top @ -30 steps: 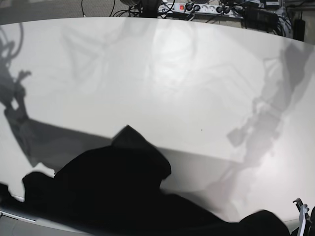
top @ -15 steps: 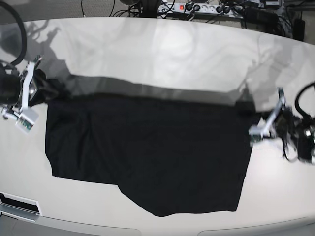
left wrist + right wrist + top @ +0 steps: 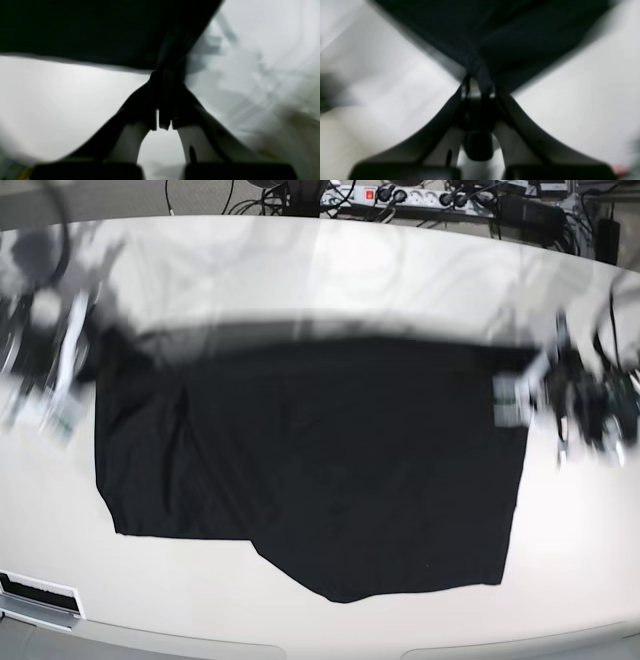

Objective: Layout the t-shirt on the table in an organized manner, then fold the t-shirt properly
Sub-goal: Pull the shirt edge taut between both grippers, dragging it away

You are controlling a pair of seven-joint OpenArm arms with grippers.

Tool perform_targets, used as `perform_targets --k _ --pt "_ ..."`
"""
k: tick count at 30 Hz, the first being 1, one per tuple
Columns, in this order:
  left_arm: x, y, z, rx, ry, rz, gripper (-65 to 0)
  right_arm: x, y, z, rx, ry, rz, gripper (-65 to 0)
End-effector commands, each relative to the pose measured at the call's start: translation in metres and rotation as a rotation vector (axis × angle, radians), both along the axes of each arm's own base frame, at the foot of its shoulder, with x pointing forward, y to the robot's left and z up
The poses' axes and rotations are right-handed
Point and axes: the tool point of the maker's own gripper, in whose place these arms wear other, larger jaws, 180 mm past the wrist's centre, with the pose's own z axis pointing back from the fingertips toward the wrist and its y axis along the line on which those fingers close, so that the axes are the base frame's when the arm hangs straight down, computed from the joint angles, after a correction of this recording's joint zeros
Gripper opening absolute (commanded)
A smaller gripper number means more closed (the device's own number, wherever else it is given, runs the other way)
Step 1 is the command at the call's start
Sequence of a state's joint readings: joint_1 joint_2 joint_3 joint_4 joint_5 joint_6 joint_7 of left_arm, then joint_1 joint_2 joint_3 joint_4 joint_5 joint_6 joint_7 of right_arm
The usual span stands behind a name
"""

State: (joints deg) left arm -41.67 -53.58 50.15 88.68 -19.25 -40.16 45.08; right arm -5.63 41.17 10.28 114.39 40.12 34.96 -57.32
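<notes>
The black t-shirt point(image 3: 310, 460) lies spread wide across the white table point(image 3: 330, 280), its far edge still lifted and blurred. My left gripper point(image 3: 520, 380), on the base view's right, is shut on the t-shirt's right far corner; in the left wrist view the left gripper point(image 3: 163, 82) pinches a bunched point of the t-shirt point(image 3: 100, 30). My right gripper point(image 3: 90, 355), on the base view's left, is shut on the left far corner. In the right wrist view the right gripper point(image 3: 477, 85) clamps a gathered fold of the t-shirt point(image 3: 507, 32).
A power strip with cables point(image 3: 400, 196) lies beyond the table's far edge. A dark slot point(image 3: 35, 592) sits at the near left edge. White tabletop shows beyond the shirt and on both sides of it.
A second ago the shirt was a dark heap at the near edge. It has since been flung out flat, and both grippers have carried its corners farther from the near edge.
</notes>
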Motion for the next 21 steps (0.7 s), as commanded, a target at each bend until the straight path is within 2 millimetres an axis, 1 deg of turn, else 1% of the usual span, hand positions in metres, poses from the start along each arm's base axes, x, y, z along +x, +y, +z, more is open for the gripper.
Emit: perform_targets --k 1,2,3,4,5,6,7,8,9,10,11,13,15,17,19,21 --pt "0.075 0.011 0.095 0.024 -0.330 0.072 -65.0 0.042 -0.025 0.089 -0.091 -0.279 -0.060 -65.0" --pt "0.113 0.011 0.165 0.002 -0.541 0.129 -65.0 0.059 -0.041 0.148 -0.135 -0.436 -0.113 -65.0" --pt "0.138 0.008 0.237 -0.052 -0.728 0.186 -65.0 0.066 -0.057 0.204 -0.164 -0.568 -0.159 -65.0" --pt "0.150 0.007 0.300 -0.111 -0.860 0.234 -65.0 0.066 -0.069 0.247 -0.173 -0.666 -0.193 -65.0" --pt "0.154 0.008 0.298 -0.162 -0.829 0.277 -65.0 0.062 -0.073 0.281 -0.168 -0.732 -0.196 -65.0" --pt "0.155 0.008 0.291 -0.235 -0.765 0.314 -65.0 0.058 -0.076 0.301 -0.164 -0.762 -0.188 -65.0" --pt "0.155 0.004 0.284 -0.323 -0.683 0.339 -65.0 0.054 -0.076 0.312 -0.167 -0.769 -0.169 -65.0" --pt "0.153 0.001 0.278 -0.404 -0.605 0.357 -65.0 0.052 -0.077 0.316 -0.169 -0.756 -0.153 -65.0" --pt "0.150 -0.001 0.274 -0.451 -0.542 0.360 -65.0 0.050 -0.077 0.315 -0.177 -0.735 -0.136 -65.0" --pt "0.149 0.000 0.271 -0.468 -0.499 0.365 -65.0 0.050 -0.079 0.310 -0.177 -0.700 -0.130 -65.0" --pt "0.148 0.000 0.265 -0.477 -0.457 0.374 -65.0 0.051 -0.080 0.302 -0.165 -0.659 -0.126 -65.0" --pt "0.141 0.003 0.250 -0.463 -0.364 0.386 -65.0 0.052 -0.081 0.277 -0.119 -0.548 -0.105 -65.0" --pt "0.132 0.009 0.240 -0.435 -0.295 0.401 -65.0 0.050 -0.080 0.243 -0.077 -0.412 -0.071 -65.0" --pt "0.122 0.026 0.232 -0.379 -0.249 0.450 -65.0 0.044 -0.076 0.201 -0.018 -0.258 -0.046 -65.0" --pt "0.116 0.042 0.230 -0.339 -0.242 0.471 -65.0 0.038 -0.064 0.160 0.072 -0.138 -0.010 -65.0" --pt "0.107 0.045 0.192 -0.330 -0.160 0.464 -65.0 0.032 -0.048 0.124 0.172 -0.058 0.028 -65.0"
